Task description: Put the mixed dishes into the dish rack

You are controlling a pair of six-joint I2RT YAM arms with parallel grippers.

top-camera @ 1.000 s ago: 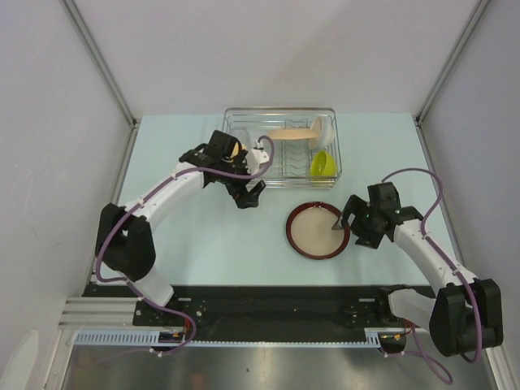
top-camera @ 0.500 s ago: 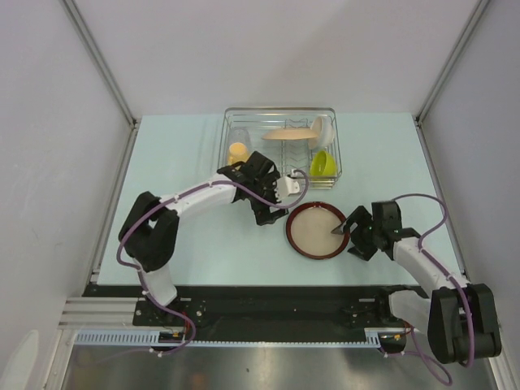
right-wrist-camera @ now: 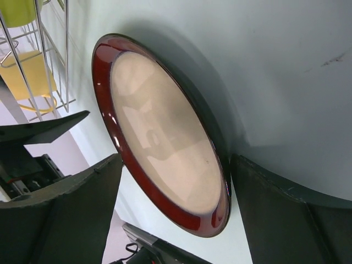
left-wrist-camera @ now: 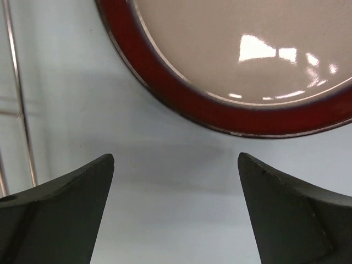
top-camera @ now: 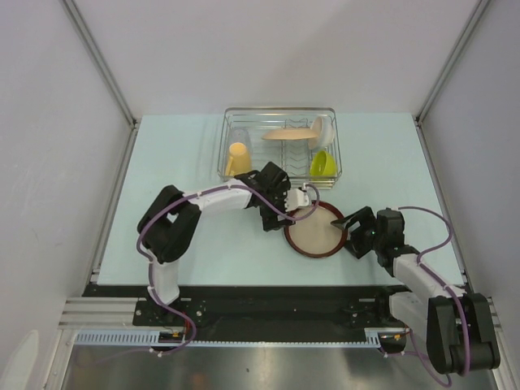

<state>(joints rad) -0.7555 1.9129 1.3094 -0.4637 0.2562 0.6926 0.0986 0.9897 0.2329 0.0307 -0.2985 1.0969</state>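
Observation:
The beige plate with a dark-red rim (top-camera: 315, 230) (right-wrist-camera: 159, 132) (left-wrist-camera: 247, 49) lies flat on the table in front of the dish rack (top-camera: 280, 112). My right gripper (top-camera: 345, 223) (right-wrist-camera: 176, 162) is open at the plate's right edge, one finger above the rim and one on the table side. My left gripper (top-camera: 282, 218) (left-wrist-camera: 176, 165) is open and empty over bare table just off the plate's left rim. In the rack stand a yellow-orange mug (top-camera: 237, 158), a wooden plate (top-camera: 288, 133), a white bowl (top-camera: 325, 128) and a lime-green bowl (top-camera: 322, 164).
The rack's chrome wires (left-wrist-camera: 16, 110) run close by on the left gripper's left side. Grey walls enclose the table on three sides. The arms' base rail (top-camera: 268, 305) runs along the near edge.
The left arm has swung from the rack down to the plate's left rim, uncovering the mug. The right gripper has slid in over the plate's right edge, its jaws narrowing slightly.

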